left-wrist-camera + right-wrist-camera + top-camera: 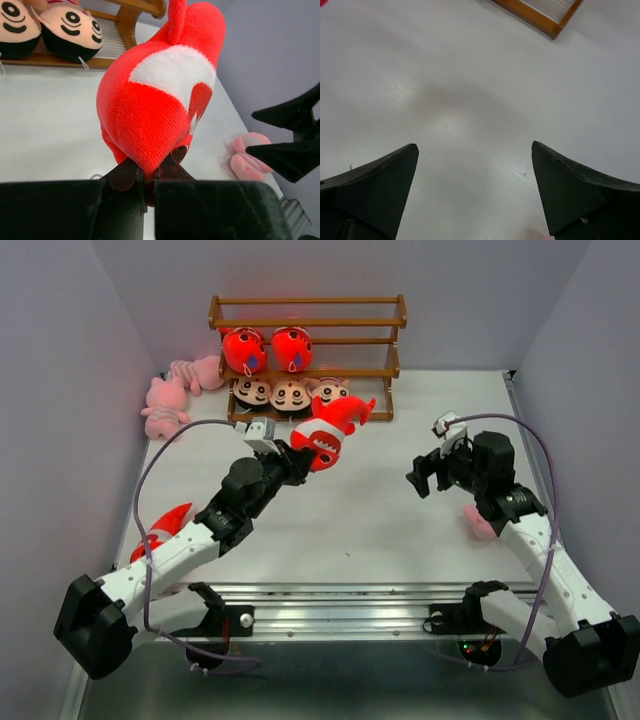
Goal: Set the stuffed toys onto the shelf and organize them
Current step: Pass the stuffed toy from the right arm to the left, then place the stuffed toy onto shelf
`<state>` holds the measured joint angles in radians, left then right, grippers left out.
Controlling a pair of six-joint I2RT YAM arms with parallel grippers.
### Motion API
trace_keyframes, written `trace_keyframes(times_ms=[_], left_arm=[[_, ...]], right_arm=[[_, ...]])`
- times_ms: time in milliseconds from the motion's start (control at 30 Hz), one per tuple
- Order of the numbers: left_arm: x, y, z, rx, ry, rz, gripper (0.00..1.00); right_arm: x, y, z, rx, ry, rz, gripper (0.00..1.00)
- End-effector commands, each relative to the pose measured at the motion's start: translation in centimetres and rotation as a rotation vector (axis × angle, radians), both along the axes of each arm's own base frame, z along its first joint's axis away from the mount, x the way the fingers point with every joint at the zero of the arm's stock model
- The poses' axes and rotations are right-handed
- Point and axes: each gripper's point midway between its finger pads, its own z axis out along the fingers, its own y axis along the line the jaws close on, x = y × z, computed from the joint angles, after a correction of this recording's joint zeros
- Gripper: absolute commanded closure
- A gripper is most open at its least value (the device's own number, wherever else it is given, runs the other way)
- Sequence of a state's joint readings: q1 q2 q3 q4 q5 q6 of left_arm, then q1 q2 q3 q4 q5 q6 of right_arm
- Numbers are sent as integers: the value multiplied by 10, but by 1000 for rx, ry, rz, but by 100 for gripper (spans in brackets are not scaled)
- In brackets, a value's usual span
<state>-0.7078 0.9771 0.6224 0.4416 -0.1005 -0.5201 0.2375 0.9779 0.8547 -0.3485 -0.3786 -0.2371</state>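
Reaching toward the shelf [305, 322], the left arm stretches out and its left gripper [148, 172] pinches a red fish toy [160, 100] tight, up off the table [380, 530]. The right gripper [474, 146] hangs wide open, holding nothing, over the table.

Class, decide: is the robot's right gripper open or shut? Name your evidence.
Open. In the right wrist view, the right gripper has its fingers far apart, only table between them.
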Motion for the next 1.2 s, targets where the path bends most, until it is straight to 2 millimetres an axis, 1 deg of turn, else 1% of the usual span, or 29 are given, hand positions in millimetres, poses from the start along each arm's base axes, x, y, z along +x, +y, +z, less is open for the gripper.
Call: trace_keyframes(times_ms=[0, 33, 67, 100, 167, 200, 233, 267, 300, 333, 367, 400, 433, 467, 533, 600, 667, 700, 733, 900, 933, 1000, 1033, 1067, 1100, 1167], left_arm=[[30, -5, 43, -55, -51, 75, 100], [35, -9, 44, -57, -36, 83, 100], [45, -16, 48, -61, -20, 94, 100], [50, -19, 49, -66, -6, 102, 100], [62, -20, 46, -81, 45, 149, 100], [72, -26, 49, -87, 59, 164, 100], [78, -26, 44, -87, 91, 189, 100], [82, -30, 44, -88, 106, 199, 100], [94, -34, 48, -95, 113, 224, 100], [98, -36, 41, -76, 147, 238, 100], [104, -39, 41, -83, 162, 251, 100], [115, -45, 44, -80, 174, 265, 100], [119, -44, 32, -46, 216, 296, 100], [130, -51, 35, -54, 228, 310, 100], [138, -53, 31, -44, 250, 338, 100], [147, -59, 33, -44, 259, 347, 100], [153, -58, 32, -42, 267, 378, 100], [160, -59, 39, -71, 260, 411, 100], [162, -55, 30, -43, 289, 434, 100], [184, -62, 45, -64, 266, 467, 100], [188, -61, 43, -57, 270, 477, 100], [197, -66, 51, -69, 261, 480, 100], [199, -66, 49, -59, 268, 486, 100], [207, -67, 52, -77, 266, 499, 100], [209, -67, 52, -73, 271, 507, 100], [215, -65, 48, -64, 290, 527, 100]], right_arm=[[15, -30, 21, 56, -143, -191, 0], [14, -30, 20, 77, -146, -186, 0], [11, -29, 16, 86, -138, -172, 0], [10, -32, 11, 86, -131, -185, 0], [9, -34, 12, 87, -136, -198, 0], [9, -37, 14, 88, -142, -207, 0], [8, -36, 14, 88, -146, -200, 0], [7, -36, 13, 90, -144, -195, 0], [7, -35, 13, 89, -146, -193, 0], [6, -36, 14, 88, -152, -196, 0], [7, -40, 15, 86, -156, -208, 0], [7, -41, 15, 84, -158, -213, 0], [6, -41, 16, 84, -164, -213, 0], [6, -41, 18, 84, -168, -214, 0], [5, -41, 19, 85, -173, -212, 0], [5, -41, 19, 86, -175, -211, 0], [5, -41, 20, 86, -176, -210, 0], [4, -41, 21, 87, -180, -210, 0], [4, -41, 21, 86, -179, -212, 0], [4, -42, 22, 83, -188, -213, 0], [3, -42, 22, 82, -190, -213, 0], [3, -42, 23, 83, -191, -212, 0], [3, -42, 23, 82, -192, -214, 0], [3, -43, 24, 82, -195, -213, 0], [3, -43, 23, 81, -194, -215, 0], [3, -43, 24, 81, -199, -214, 0]])
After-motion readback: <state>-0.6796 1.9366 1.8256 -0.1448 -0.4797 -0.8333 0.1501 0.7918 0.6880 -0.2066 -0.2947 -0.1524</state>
